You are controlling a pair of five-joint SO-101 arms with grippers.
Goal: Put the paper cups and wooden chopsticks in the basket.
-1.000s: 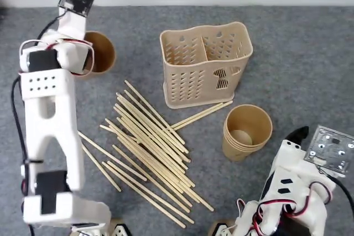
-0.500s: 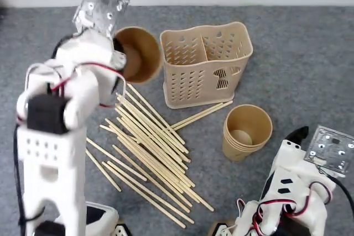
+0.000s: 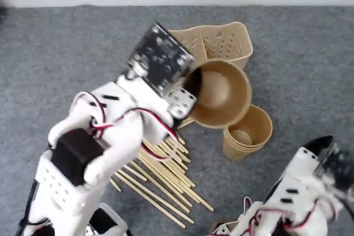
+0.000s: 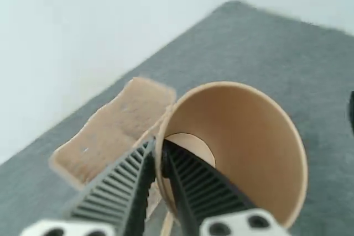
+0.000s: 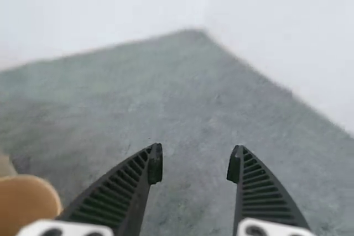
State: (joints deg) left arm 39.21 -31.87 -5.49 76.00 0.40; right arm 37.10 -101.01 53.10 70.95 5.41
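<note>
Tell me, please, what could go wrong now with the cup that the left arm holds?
1. The left pincer pinches only the rim of the paper cup, so it may slip.
2. The cup is tilted, mouth sideways, by the basket; released so, it might land outside, on the stacked cups or chopsticks.

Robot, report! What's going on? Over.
Left pincer shut on paper cup, near the basket. Right pincer open, empty. Chopsticks, stacked cups on table.

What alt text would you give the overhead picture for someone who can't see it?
The left end effector grips a tilted paper cup by its rim, close to the tan basket. Loose wooden chopsticks and a stack of paper cups sit on the grey table.
</note>
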